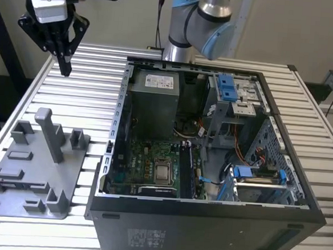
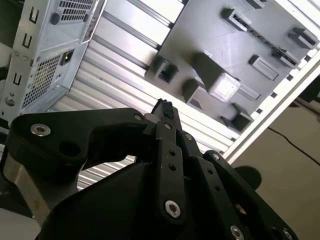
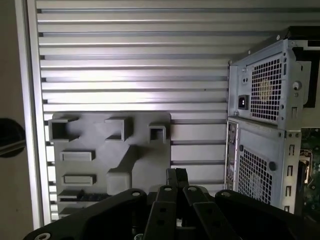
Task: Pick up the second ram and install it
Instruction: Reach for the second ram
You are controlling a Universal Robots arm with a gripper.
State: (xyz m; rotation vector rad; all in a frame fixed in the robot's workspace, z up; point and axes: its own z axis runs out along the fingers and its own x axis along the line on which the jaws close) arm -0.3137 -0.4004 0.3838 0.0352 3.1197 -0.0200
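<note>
My gripper point(image 1: 64, 66) hangs high over the slatted table at the exterior view's left, behind the grey fixture plate point(image 1: 34, 173) and left of the open computer case point(image 1: 205, 219). Its black fingers point down and are shut with nothing between them; both wrist views show the fingertips point(image 3: 176, 175) point(image 2: 164, 107) pressed together. A thin dark strip point(image 2: 272, 42) lies along a long slot of the fixture plate point(image 2: 200, 35); I cannot tell whether it is the second ram. The motherboard point(image 1: 152, 167) lies inside the case, with long dark slots point(image 1: 187, 172) beside the processor socket.
The grey fixture plate carries a tall post point(image 1: 50, 131) and several raised blocks. Inside the case are a power supply point(image 1: 154, 101), blue drive brackets point(image 1: 226, 86) and loose cables. The arm's base point(image 1: 196, 24) stands behind the case. The case's rear panel point(image 3: 265, 140) is beside the gripper.
</note>
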